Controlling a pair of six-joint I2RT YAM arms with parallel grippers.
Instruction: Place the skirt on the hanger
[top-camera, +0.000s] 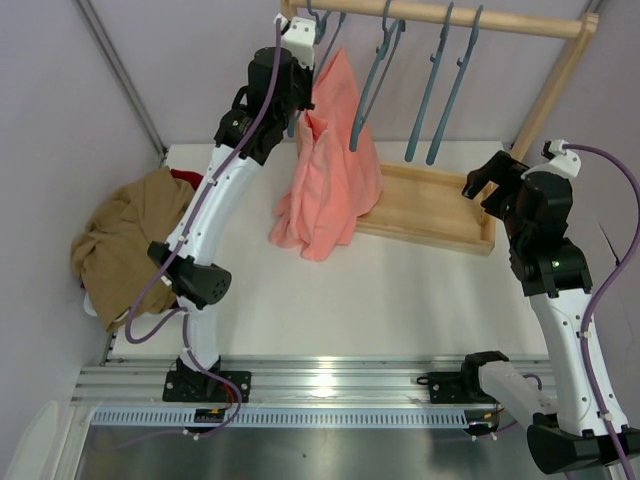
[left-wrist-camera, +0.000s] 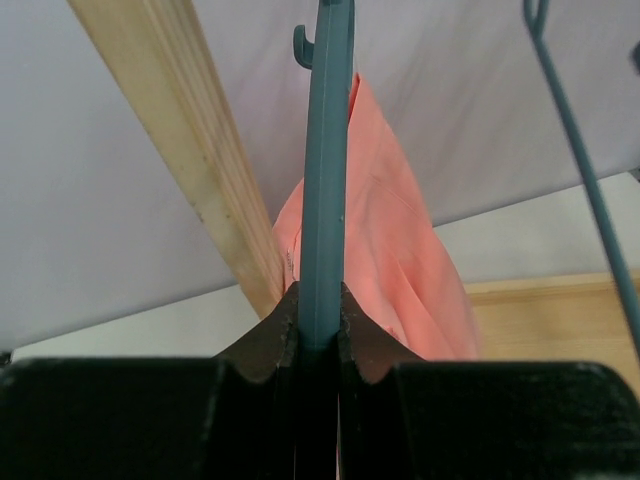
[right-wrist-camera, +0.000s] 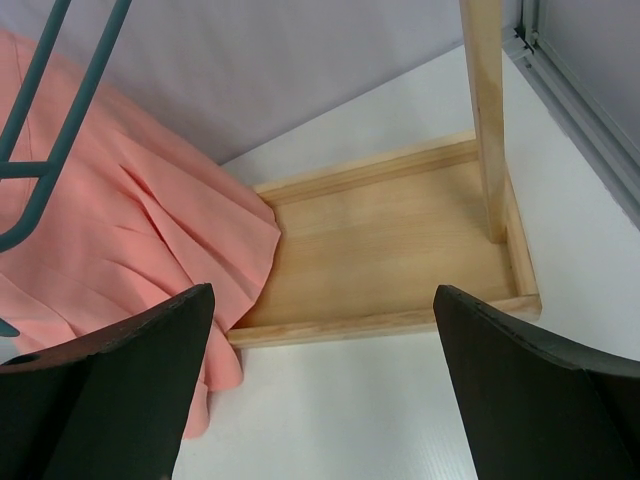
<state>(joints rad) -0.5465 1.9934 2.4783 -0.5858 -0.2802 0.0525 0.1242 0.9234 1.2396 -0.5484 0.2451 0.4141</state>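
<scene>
The salmon-pink skirt (top-camera: 333, 150) hangs at the left end of the wooden rack, and its hem rests on the white table. In the left wrist view the skirt (left-wrist-camera: 405, 250) falls behind the slim teal hanger (left-wrist-camera: 326, 180). My left gripper (top-camera: 305, 75) is raised to the rack's top left, and it (left-wrist-camera: 320, 315) is shut on that hanger's bar. My right gripper (top-camera: 490, 180) hovers at the rack's right end. Seen from the right wrist, it (right-wrist-camera: 325, 370) is open with nothing between its fingers, and the skirt (right-wrist-camera: 130, 230) lies to its left.
Three more teal hangers (top-camera: 440, 80) hang on the wooden rod (top-camera: 470, 17). The rack's wooden base tray (top-camera: 430, 210) sits on the table under them. A tan-brown garment (top-camera: 125, 245) is heaped at the table's left edge over a dark red one (top-camera: 185, 178).
</scene>
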